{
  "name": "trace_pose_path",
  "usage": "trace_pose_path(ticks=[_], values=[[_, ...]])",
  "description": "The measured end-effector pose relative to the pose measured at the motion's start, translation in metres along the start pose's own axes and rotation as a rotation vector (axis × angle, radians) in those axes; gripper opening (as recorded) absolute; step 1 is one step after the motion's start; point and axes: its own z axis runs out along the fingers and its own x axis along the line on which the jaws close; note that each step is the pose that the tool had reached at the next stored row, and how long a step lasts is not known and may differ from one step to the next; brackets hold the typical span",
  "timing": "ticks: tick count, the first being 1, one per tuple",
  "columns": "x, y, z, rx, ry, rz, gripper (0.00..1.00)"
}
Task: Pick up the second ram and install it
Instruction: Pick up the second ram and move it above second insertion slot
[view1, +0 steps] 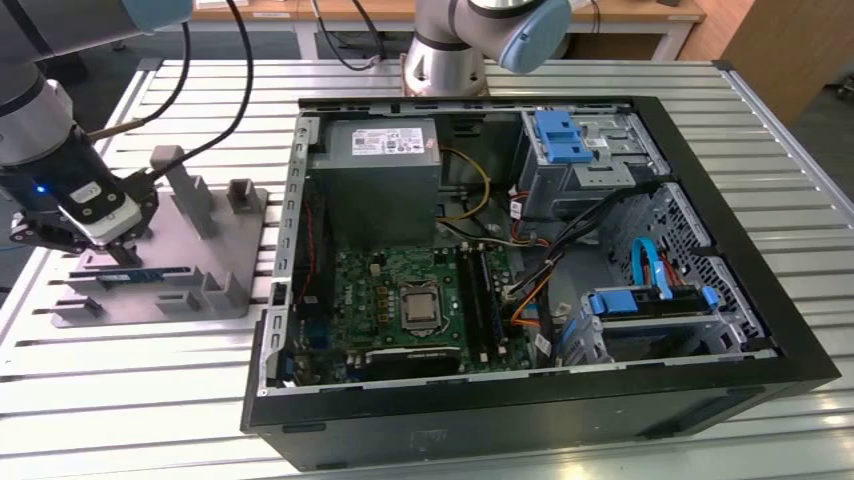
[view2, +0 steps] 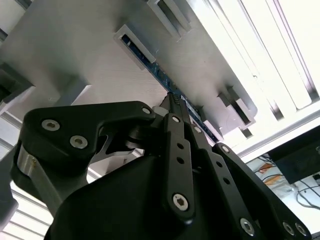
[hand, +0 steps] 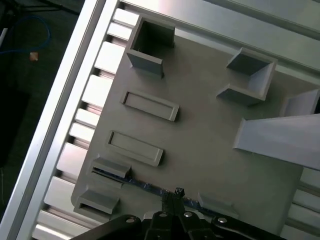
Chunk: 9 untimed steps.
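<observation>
End effector (view1: 123, 255): being held narrow; pinched on the upper edge of the second ram (hand: 142, 184), near its middle, in both wrist views.
Second ram: being held on edge between gray holder blocks (hand: 105, 167) on the fixture plate (view1: 200, 250); the plate is lying on the desk (view1: 134, 350) beside the computer case (view1: 747, 250).
Grip: a centred pinch and a straight upward pull are being judged best; tilting is being risked otherwise.
Containers: the case is being shown open, the motherboard (view1: 400, 300) lying inside.

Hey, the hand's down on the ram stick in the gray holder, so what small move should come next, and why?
Probably lift straight up a little: the hand looks closed on the second ram, which sits upright in its gray holder blocks.
</observation>
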Motion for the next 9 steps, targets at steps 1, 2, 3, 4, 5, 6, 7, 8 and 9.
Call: trace_pose_path(ticks=[1, 2, 3, 4, 5, 6, 7, 8, 9], values=[[0.0, 0.0, 0.0, 0.0002, 0.0004, -0.01, 0.1], [0.0, 0.0, 0.0, 0.0005, 0.0007, -0.02, 0.1], [0.0, 0.0, 0.0, 0.0007, 0.001, -0.029, 0.1], [0.0, 0.0, 0.0, 0.001, 0.0014, -0.039, 0.1], [0.0, 0.0, 0.0, 0.0012, 0.0017, -0.049, 0.1], [0.0, 0.0, 0.0, 0.0015, 0.0021, -0.058, 0.1], [0.0, 0.0, 0.0, 0.0017, 0.0023, -0.068, 0.1], [0.0, 0.0, 0.0, 0.0019, 0.0027, -0.077, 0.1], [0.0, 0.0, 0.0, 0.0021, 0.003, -0.086, 0.1]])
